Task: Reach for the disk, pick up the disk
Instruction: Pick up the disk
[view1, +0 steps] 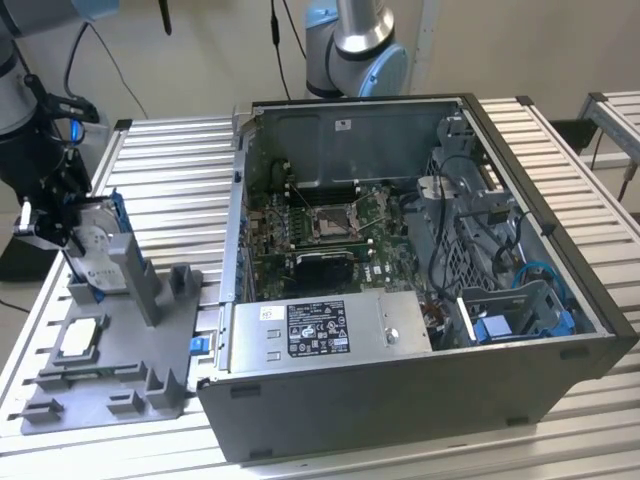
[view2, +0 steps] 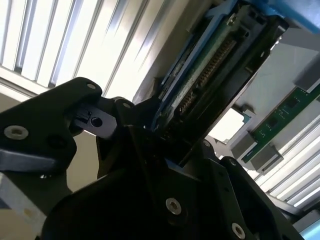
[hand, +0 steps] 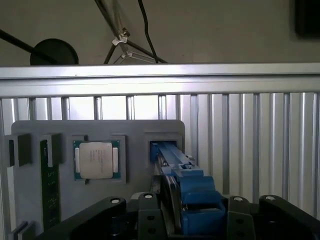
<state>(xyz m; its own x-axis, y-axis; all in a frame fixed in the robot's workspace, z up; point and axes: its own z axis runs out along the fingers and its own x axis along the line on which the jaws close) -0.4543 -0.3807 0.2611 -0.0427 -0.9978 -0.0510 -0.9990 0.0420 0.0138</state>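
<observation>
While the disk (hand: 192, 190) stands on edge with its far end at the grey fixture's (hand: 132, 132) slot, the hand (hand: 190, 205) is clamped on its blue-framed sides. The CPU and the fixture's other slots are near it, and the computer case (view1: 400, 390) is well apart.

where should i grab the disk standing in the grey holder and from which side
Grip the disk by its upper end, across its two broad faces, coming down from above. It stands on end with its lower end in the holder slot, so the top is free and its thin side suits a pinch. The claw sits around that end now.
</observation>
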